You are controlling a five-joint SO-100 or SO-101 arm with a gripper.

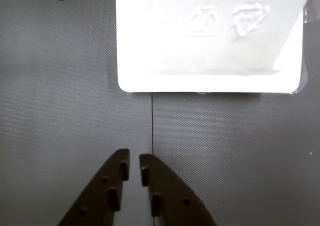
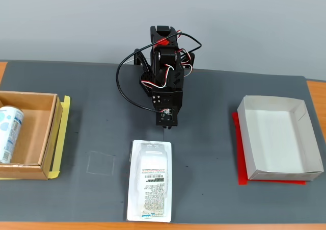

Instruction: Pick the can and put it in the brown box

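Can [image 2: 10, 134] is lying inside the brown box [image 2: 47, 138] at the fixed view's left; gripper [image 1: 134, 167] is nearly closed, empty, over the mat [image 2: 91, 112] near the package [image 2: 150, 187].

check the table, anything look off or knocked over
Nothing is spilled or damaged. The can lies on its side inside the brown box at the left of the fixed view, not upright. The claw is nearly closed and empty, hovering over the mat near the plastic package. The white box is empty.
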